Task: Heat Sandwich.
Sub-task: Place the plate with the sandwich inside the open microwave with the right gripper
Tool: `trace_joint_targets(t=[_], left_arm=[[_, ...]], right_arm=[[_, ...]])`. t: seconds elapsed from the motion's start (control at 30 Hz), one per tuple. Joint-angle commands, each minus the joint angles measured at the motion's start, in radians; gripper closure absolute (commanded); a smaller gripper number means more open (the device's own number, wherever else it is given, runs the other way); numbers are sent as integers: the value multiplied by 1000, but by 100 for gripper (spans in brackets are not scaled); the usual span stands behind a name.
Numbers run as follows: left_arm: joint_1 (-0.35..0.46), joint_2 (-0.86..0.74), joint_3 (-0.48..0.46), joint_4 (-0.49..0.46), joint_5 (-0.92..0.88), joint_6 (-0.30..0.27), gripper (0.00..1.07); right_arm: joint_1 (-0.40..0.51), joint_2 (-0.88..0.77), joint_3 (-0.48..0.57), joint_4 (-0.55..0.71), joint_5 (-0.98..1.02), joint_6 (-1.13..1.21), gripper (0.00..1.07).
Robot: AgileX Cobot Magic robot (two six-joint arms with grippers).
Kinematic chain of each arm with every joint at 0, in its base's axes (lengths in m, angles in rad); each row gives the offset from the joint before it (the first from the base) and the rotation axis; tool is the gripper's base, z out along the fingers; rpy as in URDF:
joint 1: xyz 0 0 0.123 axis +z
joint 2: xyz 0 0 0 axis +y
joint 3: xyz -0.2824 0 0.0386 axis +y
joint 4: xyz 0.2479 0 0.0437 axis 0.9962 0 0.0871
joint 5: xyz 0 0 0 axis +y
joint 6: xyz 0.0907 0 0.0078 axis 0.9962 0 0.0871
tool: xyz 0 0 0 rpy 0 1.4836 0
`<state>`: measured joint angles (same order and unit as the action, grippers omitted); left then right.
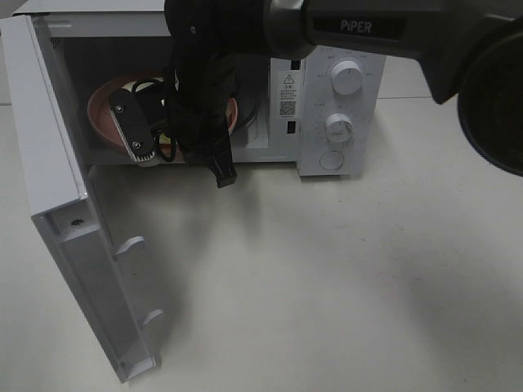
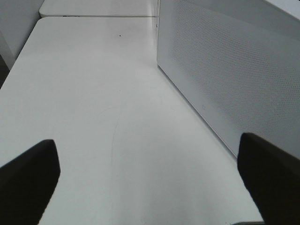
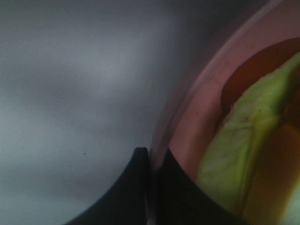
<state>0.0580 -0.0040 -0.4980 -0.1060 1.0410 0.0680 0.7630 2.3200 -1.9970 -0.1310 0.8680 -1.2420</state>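
1. White microwave (image 1: 339, 106) stands far, its door (image 1: 65, 204) swung open to the left; a pink plate (image 1: 102, 110) sits inside.
2. Left gripper (image 2: 150, 180) gapes wide, empty, above the table (image 2: 93, 93).
3. Right gripper (image 3: 150, 157) is clenched on the plate's rim; the sandwich (image 3: 243, 150) lies on that plate.

Left claw (image 2: 150, 176) gapes wide; right claw (image 3: 152, 153) is pinched tight, its arm (image 1: 359, 28) reaching across.

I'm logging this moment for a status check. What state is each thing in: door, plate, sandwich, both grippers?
microwave door: swung open.
pink plate: inside the cavity, rim pinched.
sandwich: lying on the pink plate.
right gripper: shut on the pink plate's rim.
left gripper: open, empty, above the table.
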Motion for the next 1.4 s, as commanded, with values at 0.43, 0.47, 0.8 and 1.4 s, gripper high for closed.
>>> trace_joint_targets(t=[0.43,0.47,0.8,1.4], left_arm=[[1,-26,4,-1,-6,-1,9],[1,-26,4,0,-6,-1,9],[1,-26,4,18,-5,-3,9],[1,-26,4,20,-5,-3,9]], right_arm=[[-55,68,-110,-32,-22,87,107],[-68,73,-112,-33,-29,87,107],[-82,114,-169,-51,-63,88,107],[-87,115,-168,-65,-96,229,58]])
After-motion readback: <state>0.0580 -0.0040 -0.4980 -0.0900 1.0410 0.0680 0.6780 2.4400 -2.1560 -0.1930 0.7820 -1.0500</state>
